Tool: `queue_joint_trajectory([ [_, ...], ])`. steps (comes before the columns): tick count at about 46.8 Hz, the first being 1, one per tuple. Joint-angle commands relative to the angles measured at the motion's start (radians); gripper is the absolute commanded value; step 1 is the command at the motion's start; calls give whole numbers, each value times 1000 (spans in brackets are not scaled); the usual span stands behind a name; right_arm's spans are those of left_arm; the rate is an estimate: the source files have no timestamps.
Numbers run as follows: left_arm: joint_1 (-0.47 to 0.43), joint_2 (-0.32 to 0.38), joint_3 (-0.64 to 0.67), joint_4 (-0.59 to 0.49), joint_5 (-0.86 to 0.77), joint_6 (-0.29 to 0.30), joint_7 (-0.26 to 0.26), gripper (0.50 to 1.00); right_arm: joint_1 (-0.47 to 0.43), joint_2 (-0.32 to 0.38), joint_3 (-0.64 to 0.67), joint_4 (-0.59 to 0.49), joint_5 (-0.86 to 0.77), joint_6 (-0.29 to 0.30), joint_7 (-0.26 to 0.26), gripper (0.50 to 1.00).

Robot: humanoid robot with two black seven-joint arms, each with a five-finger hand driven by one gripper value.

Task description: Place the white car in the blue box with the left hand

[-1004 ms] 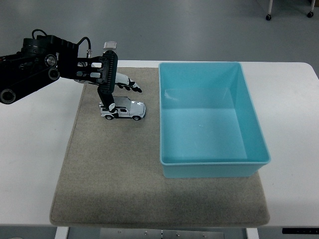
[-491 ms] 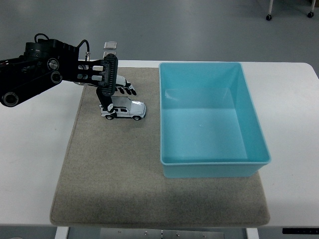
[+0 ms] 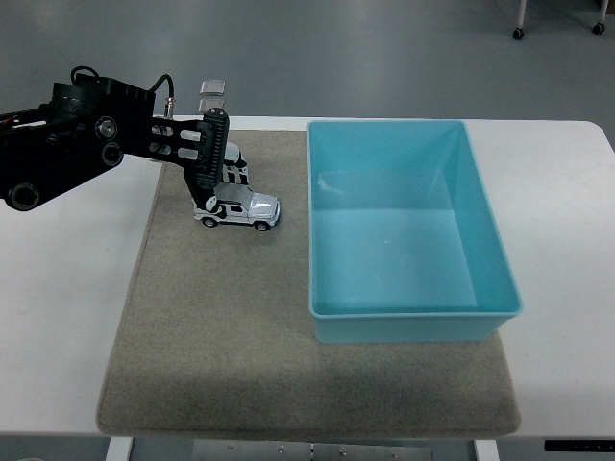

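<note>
The white car [image 3: 240, 209] stands on the grey mat [image 3: 221, 327], left of the blue box [image 3: 404, 226], nose toward the box. My left hand [image 3: 219, 187] comes in from the left and sits over the car's rear end. Its fingers [image 3: 234, 174] curl down behind the roof and the thumb [image 3: 204, 200] presses at the rear near side, so the hand is shut on the car. The car's wheels still touch the mat. The blue box is open-topped and holds nothing. My right hand does not show.
The mat covers the middle of the white table [image 3: 58, 288], and the box stands on its right part. The box's near left wall [image 3: 311, 240] rises a short way right of the car. Grey floor lies beyond the table's far edge.
The left hand's fingers, spread out above the car a second ago, have curled down and closed around its rear. The hand lowered slightly. The car barely shifted.
</note>
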Motion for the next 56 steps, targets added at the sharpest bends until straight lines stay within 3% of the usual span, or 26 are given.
queue_joint_trajectory([
  [1,-2,0,-2,0,-2,1,0,500,0,0,0,0,0,0,1,936],
  [35,-24,34,-104,1,-34,14,-6,500,0,0,0,0,0,0,-1,936],
  [56,-121,28,-144,0,-48,14,-9,500,-2,0,0,0,0,0,1,936],
])
